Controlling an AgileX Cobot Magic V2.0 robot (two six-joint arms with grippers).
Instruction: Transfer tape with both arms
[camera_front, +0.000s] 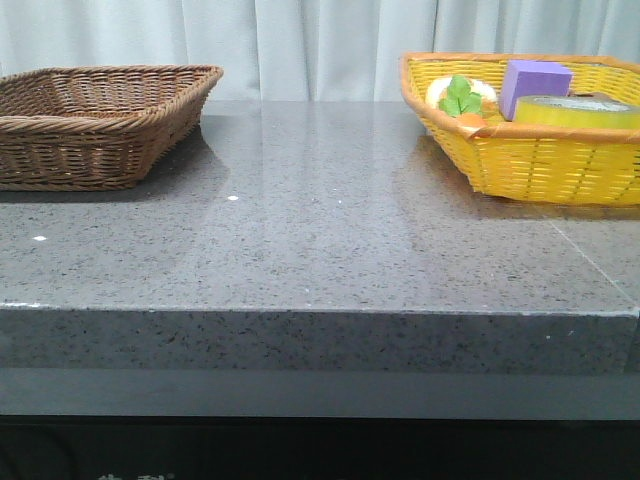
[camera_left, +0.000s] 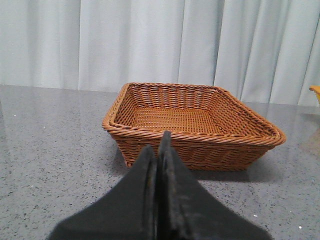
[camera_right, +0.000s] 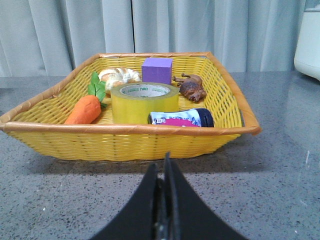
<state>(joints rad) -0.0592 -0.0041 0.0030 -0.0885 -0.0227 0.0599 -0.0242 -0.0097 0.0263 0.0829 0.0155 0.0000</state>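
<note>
A grey speckled counter (camera_front: 300, 240) carried everything, polished enough to mirror the pale curtain (camera_front: 310, 40) hanging behind its far edge. At the far left corner sat a brown basket (camera_front: 95, 125), with nothing visible inside. At the far right corner sat a yellow basket (camera_front: 530, 150), and in it, near the middle, the tape (camera_right: 144, 101) lay flat on its side, core hole upward. Around the tape were a purple cube (camera_right: 157, 70) behind it, a toy carrot (camera_right: 84, 109) beside it, a small dark can (camera_right: 182, 118) in front, a brown figure (camera_right: 191, 88) and a pale lumpy thing at the back.

The roll looked rigid and moderately heavy, its yellow wall glossy and likely slick; gripping across the wall, one finger inside the core, seemed surest.

The left gripper (camera_left: 158, 150) was clenched on nothing, facing the brown basket. The right gripper (camera_right: 164, 172) was likewise clenched and empty, short of the yellow basket.
</note>
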